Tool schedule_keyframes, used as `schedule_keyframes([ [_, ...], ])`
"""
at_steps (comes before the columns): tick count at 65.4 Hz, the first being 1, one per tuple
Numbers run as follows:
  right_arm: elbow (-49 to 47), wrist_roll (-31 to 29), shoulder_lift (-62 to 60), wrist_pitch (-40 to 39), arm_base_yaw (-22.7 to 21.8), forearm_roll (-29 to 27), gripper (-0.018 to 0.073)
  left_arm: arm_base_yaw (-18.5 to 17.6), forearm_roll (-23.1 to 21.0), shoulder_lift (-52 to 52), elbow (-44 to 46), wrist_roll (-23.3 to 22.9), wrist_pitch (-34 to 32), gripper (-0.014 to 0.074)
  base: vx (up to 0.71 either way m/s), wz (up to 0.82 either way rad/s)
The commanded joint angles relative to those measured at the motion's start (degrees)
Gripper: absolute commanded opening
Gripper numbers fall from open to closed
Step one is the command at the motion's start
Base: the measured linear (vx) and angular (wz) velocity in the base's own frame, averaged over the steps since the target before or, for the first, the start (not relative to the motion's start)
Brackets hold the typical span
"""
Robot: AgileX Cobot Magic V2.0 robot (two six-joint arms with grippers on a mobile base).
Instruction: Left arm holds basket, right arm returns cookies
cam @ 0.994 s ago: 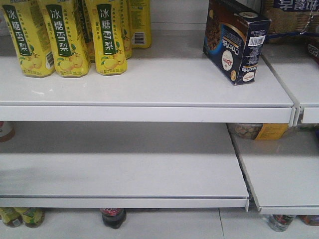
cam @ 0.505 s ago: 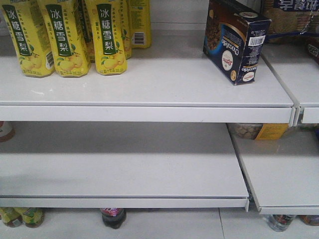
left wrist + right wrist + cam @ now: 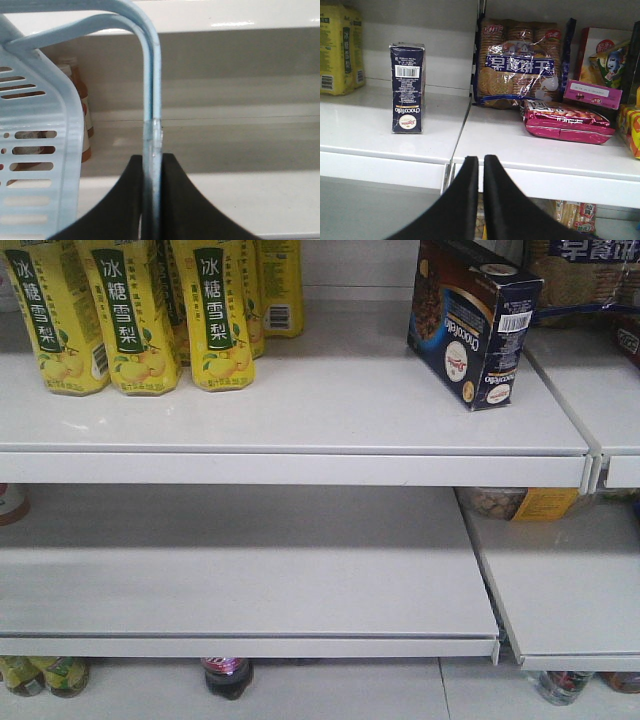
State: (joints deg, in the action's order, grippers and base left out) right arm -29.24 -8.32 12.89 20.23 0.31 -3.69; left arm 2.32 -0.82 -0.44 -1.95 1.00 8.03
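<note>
The cookies (image 3: pixel 408 89) stand on the upper shelf (image 3: pixel 330 410), up and to the left of the right gripper (image 3: pixel 480 165), well apart from it and with nothing touching them. That gripper sits lower, out in front of the shelf lip near the seam between two boards, its two black fingers nearly together with only a thin slit between them and nothing held. The box stands upright on its short end, long axis vertical; its narrow barcoded side faces the wrist camera, and the lettering runs across it, upside down. In the front view it sits turned at an angle to the shelf edge, back from the lip and well right of the yellow bottles (image 3: pixel 130 315). Just right of the box, past the seam, lean the cracker bags (image 3: pixel 517 62) with a pink packet (image 3: pixel 565 122) lying in front. The left gripper (image 3: pixel 152 200) pinches a hoop handle (image 3: pixel 151 100) of the basket (image 3: pixel 45 150), which hangs beside it to the left. The return looks done. The risk now, I think, is the right arm clipping this tall, narrow box and tipping it, or the basket swinging into the shelf.
</note>
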Motion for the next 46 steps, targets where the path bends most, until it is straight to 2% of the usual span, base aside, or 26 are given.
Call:
schedule_keyframes([
  [1,-1.4,-0.2,0.6,-4.1,-0.3,0.4,-0.0006,0.0,0.8,-1.1,1.7,1.1,-6.5,0.0,0.0,0.0],
  [46,-1.4,-0.2,0.6,-4.1,-0.3,0.4,-0.0006,0.0,0.8,-1.0,1.7,1.1,-6.5,0.0,0.0,0.0],
])
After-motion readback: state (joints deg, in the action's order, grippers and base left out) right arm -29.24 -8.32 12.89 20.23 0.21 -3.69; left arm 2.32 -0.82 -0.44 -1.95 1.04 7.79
